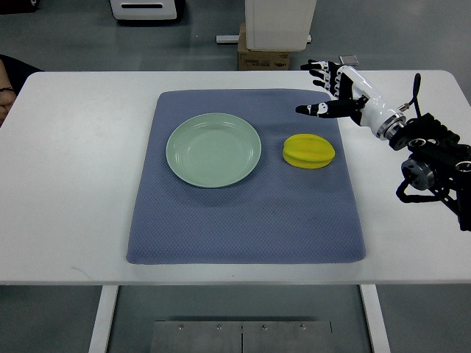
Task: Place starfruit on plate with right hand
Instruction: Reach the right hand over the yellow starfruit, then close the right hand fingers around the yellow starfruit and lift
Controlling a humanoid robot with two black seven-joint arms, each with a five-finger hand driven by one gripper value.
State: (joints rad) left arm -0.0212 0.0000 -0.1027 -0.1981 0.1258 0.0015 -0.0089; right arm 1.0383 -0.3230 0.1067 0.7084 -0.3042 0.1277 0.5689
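The starfruit (309,151) lies on the blue-grey mat (246,220), on its right part, with its long axis running left to right across the table; its ridges follow the same line. It sits just right of the pale green plate (213,149), apart from it, with a narrow strip of mat showing between the two. The plate rests flat on the mat's far-left part and holds nothing.

The right hand (329,90) comes in from the right edge on a white and black arm and hangs over the far right corner of the mat, farther away than the starfruit and slightly to its right, not touching it. Its fingers (318,72) are spread apart and point left, the thumb set off below them, and it holds nothing. Nothing stands between the hand and the fruit, nor between the fruit and the plate.

The mat lies on a white table (66,184). Beyond the table's far edge, on the floor, stand a cardboard box (263,57) and a white unit (280,22). At the far left edge part of a person's arm (6,92) shows.
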